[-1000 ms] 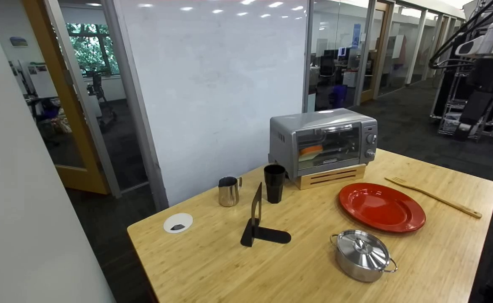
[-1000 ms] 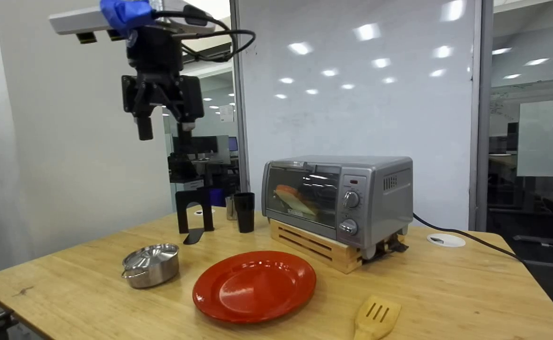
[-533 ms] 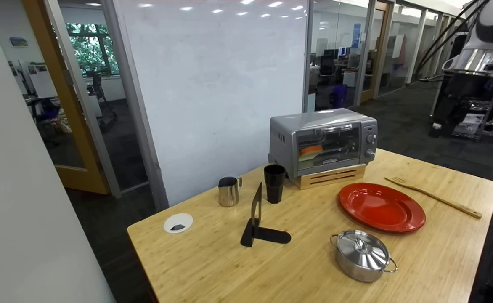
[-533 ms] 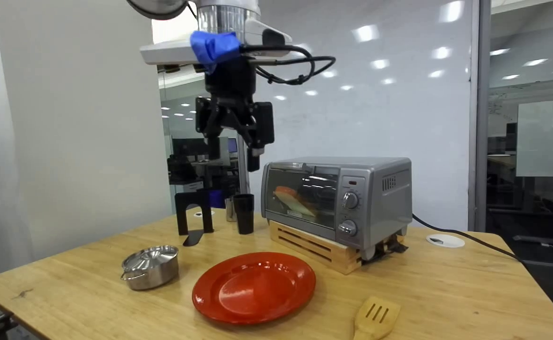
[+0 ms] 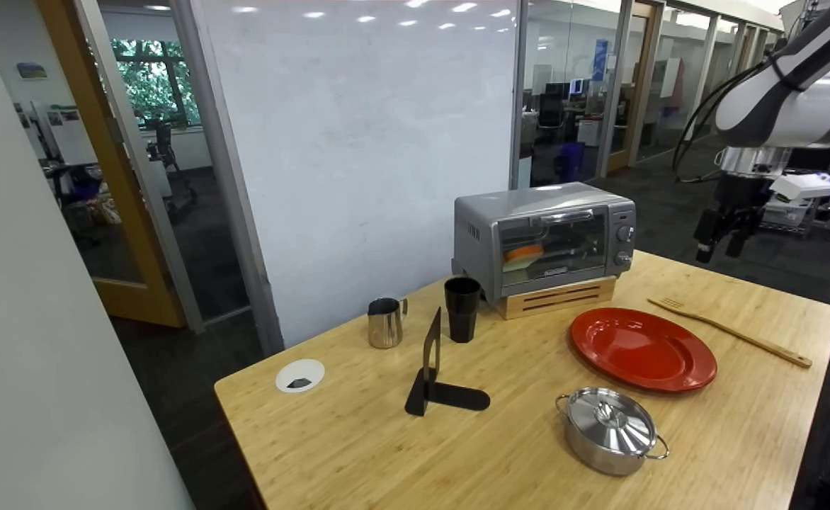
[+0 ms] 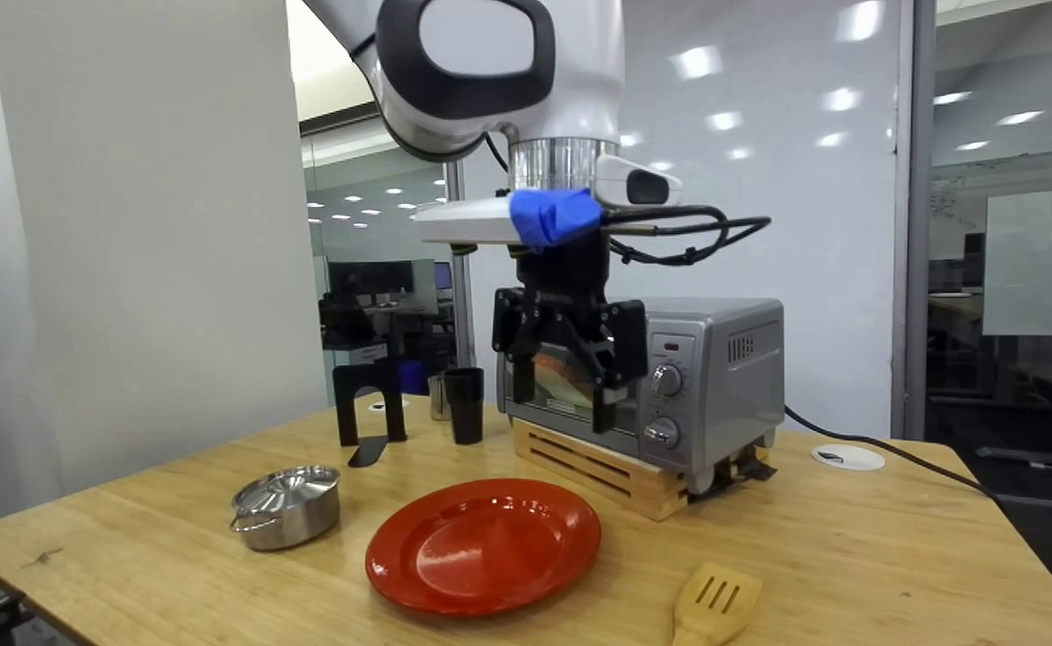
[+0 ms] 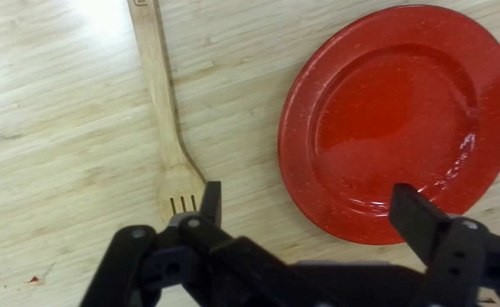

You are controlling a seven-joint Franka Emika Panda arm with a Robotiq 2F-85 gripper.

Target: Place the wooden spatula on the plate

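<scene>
The wooden spatula (image 7: pixel 162 106) is pale tan, its long slim handle widening into a thin flat head pierced by three narrow slots; it lies on the surface (image 5: pixel 358 453), light wood with a straight, streaky grain. In the wrist view it sits at nine o'clock of the plate (image 7: pixel 399 128), near but not touching, its handle pointing just short of twelve. The plate is round, glossy red and faintly speckled, with a broad rim around a shallow well. Above the surface, toward one o'clock of the plate in an exterior view, hangs the black, angular gripper (image 6: pixel 564 405), its two fingers spread wide and holding nothing. In an exterior view a lidded pot (image 5: pixel 610 433) of bright metal with looped handles stands just beyond the plate, toward seven o'clock; between ten and eleven a gray toaster oven (image 5: pixel 546 237) with a glass door rests on a slatted wooden block (image 5: pixel 564 297). Toward nine, farther out, stand a black cup (image 5: pixel 462 312), a shiny metal pitcher (image 5: pixel 385 326) and a flat-footed black stand (image 5: pixel 457 397). Compared with a second earlier, the gripper is lower and has travelled toward four o'clock in an exterior view, and far more of the white arm (image 6: pixel 571 90) above it shows; the fingers remain apart, and spatula, plate and pot keep their places.
</scene>
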